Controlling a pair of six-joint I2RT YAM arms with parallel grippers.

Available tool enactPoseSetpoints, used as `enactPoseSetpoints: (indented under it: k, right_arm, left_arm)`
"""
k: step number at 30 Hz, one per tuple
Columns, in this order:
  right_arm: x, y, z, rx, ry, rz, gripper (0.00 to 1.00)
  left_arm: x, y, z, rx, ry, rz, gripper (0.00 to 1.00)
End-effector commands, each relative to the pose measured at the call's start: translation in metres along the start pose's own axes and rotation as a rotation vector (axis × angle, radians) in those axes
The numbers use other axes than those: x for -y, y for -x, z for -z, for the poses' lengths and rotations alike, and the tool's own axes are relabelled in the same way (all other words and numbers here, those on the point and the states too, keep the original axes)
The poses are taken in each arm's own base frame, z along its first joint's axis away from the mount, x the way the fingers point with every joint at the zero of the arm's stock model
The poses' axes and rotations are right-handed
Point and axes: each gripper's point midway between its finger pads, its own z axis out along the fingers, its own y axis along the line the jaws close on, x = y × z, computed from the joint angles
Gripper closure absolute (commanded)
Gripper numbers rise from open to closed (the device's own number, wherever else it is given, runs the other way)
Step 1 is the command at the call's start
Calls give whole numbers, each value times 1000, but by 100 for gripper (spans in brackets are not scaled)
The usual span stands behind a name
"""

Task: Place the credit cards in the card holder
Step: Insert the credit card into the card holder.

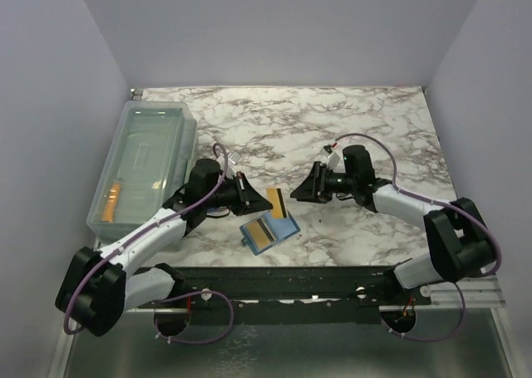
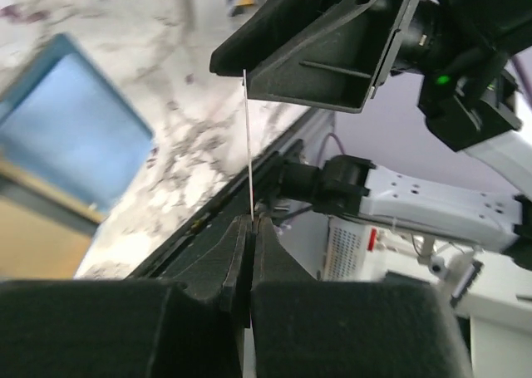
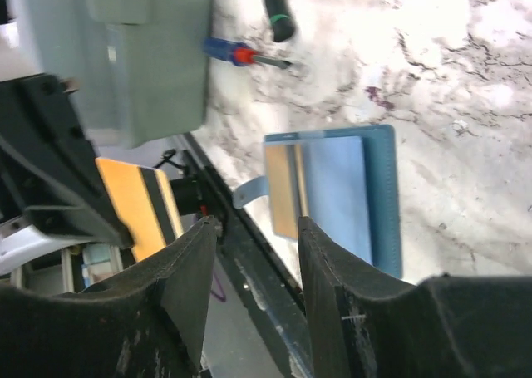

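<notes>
One of the credit cards (image 1: 278, 202), golden-orange with a dark stripe, hangs in the air between the two arms, and my left gripper (image 1: 259, 197) is shut on its edge. The left wrist view shows that card (image 2: 248, 145) edge-on as a thin line running up from my left gripper (image 2: 250, 222). My right gripper (image 1: 301, 189) faces the card from the right with its jaws open (image 3: 258, 224) and off the card (image 3: 137, 199). The teal-blue card holder (image 1: 270, 231) lies open on the table below, with another golden card (image 3: 285, 187) in its pocket.
A large clear plastic bin (image 1: 145, 166) stands at the left with an orange item (image 1: 115, 199) inside. Two screwdrivers, one with a blue handle (image 3: 241, 56) and one with a black handle (image 3: 274, 8), lie on the marble beside it. The black front rail (image 1: 291, 278) runs just below the card holder.
</notes>
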Motion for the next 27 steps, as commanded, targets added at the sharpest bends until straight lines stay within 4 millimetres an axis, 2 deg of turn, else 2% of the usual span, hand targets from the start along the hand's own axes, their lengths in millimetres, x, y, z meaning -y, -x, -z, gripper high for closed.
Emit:
enactPoseSetpoints:
  k: [1, 3, 5, 10, 12, 18, 27]
  right_arm:
    - [27, -15, -32, -57, -125, 31, 53]
    - [28, -22, -46, -90, -133, 45, 61]
    - [30, -25, -54, -98, -133, 52, 77]
    - [55, -28, -62, -115, -201, 42, 95]
    - [64, -30, -64, -119, -228, 39, 98]
    - [80, -37, -64, -130, -265, 25, 100]
    - [88, -41, -65, -140, -288, 20, 100]
  left_arm:
    - [-79, -34, 23, 6, 332, 167, 100]
    - [-94, -42, 26, 17, 368, 225, 100]
    - [-99, -43, 27, 33, 374, 228, 100]
    - [-105, -45, 20, 22, 327, 240, 100]
    - [-110, -50, 15, -8, 313, 273, 100]
    - [-109, -46, 8, -8, 248, 281, 100]
    - [-116, -47, 6, -28, 229, 309, 100]
